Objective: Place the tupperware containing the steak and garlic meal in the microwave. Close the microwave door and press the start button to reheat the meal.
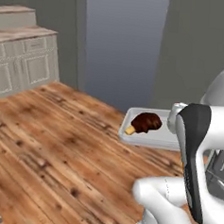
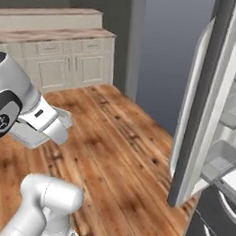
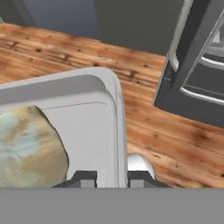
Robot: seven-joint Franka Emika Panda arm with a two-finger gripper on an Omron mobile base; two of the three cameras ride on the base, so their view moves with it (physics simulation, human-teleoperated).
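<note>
Wood-plank floor runs under the tupperware (image 3: pixel 87 127), whose rim sits clamped between the 2 fingers (image 3: pixel 85 177) at 6 o'clock, tray stretching toward 12, steak (image 1: pixel 146 122) inside

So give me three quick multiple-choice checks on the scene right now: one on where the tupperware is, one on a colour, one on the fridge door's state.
1. Where is the tupperware?
A. On the floor
B. Held up above the wooden floor at the pincer
C. On a fridge shelf

2. What colour is the steak in the tray?
A. Dark reddish-brown
B. Bright green
C. Blue

3. What state is the fridge door in?
A. Fully shut
B. Missing
C. Swung open

Answers:
1. B: the hand view shows the tray's rim running between the two fingertips, with the floor below it.
2. A: the left base view shows a dark reddish-brown lump with a tan piece at one end.
3. C: the right base view shows the door standing out edge-on, with the inner shelves exposed.
</note>
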